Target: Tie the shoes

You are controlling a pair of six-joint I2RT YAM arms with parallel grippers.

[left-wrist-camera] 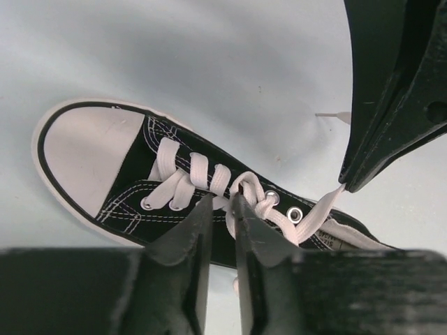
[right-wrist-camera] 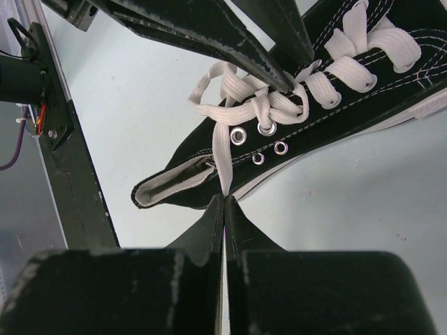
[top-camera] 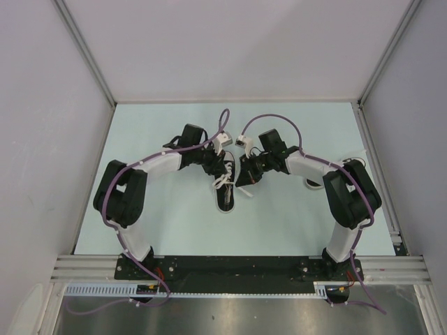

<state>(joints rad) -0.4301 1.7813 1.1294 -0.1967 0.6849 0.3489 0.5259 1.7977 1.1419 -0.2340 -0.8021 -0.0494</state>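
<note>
A black canvas shoe [top-camera: 225,187] with a white toe cap [left-wrist-camera: 82,159] lies on its sole at the middle of the pale surface [top-camera: 160,223]. In the top view its toe points to 12 o'clock and its heel to 6 o'clock. The white laces [left-wrist-camera: 209,183] are threaded through the eyelets and crossed loosely over the tongue. The left fingers [left-wrist-camera: 201,222] come in from 10 o'clock and are drawn almost together, with only a narrow slit between them, their tips nipping the laces where they cross mid-shoe. The right fingers [right-wrist-camera: 214,218] reach in from 2 o'clock near the heel opening. They are pressed fully together on one strand, which runs taut from the top eyelets down into their tips.
</note>
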